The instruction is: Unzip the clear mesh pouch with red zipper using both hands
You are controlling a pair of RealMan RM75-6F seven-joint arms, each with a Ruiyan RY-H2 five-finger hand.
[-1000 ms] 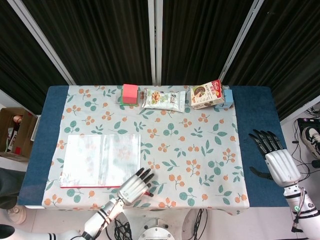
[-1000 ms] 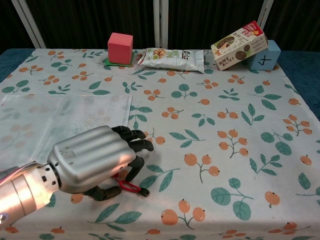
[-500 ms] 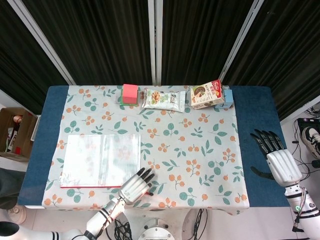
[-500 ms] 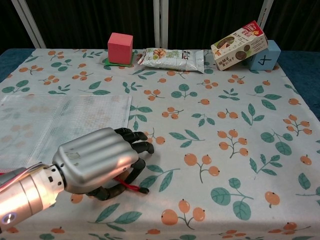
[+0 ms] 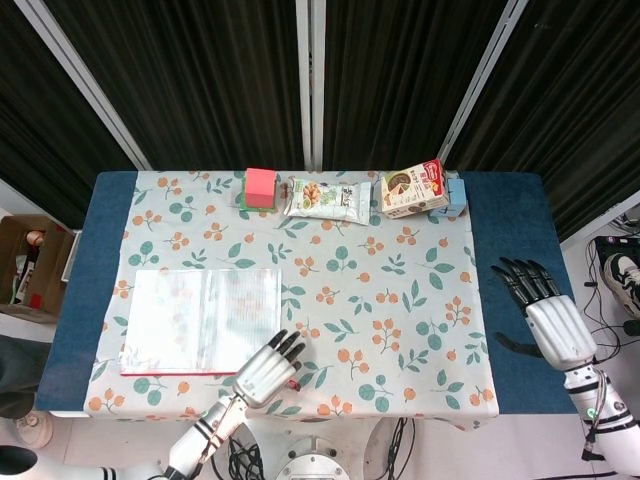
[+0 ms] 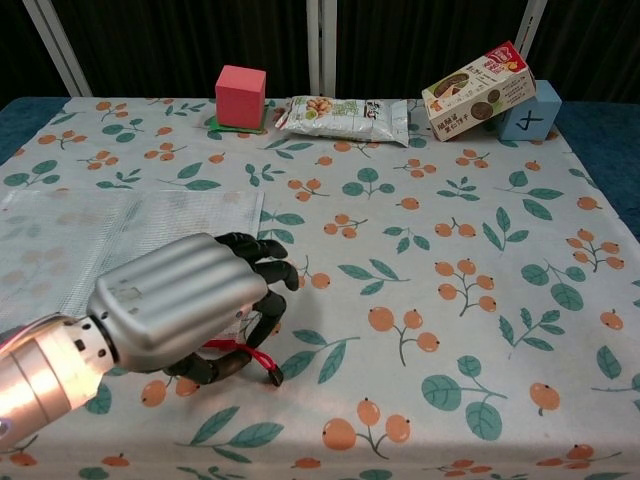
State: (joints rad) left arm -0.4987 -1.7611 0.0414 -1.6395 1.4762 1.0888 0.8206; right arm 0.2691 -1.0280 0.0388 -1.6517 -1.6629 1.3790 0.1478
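Note:
The clear mesh pouch [image 5: 200, 318] lies flat on the left half of the floral cloth, its red zipper [image 5: 170, 374] along the near edge. In the chest view the pouch [image 6: 110, 250] reaches under my left hand [image 6: 185, 305]. That hand sits at the pouch's near right corner [image 5: 268, 368], fingers curled down, pinching the red zipper pull [image 6: 245, 353] between thumb and fingertips. My right hand [image 5: 545, 312] hovers over the blue table edge at the far right, fingers spread, holding nothing; only the head view shows it.
Along the far edge stand a red cube [image 5: 260, 186], a snack bag [image 5: 327, 198], a tilted biscuit box [image 5: 413, 189] and a blue block [image 5: 456, 192]. A cardboard box [image 5: 30, 265] sits on the floor to the left.
My left hand has shifted a little to the left with the red pull under its fingers. The right hand has barely moved.

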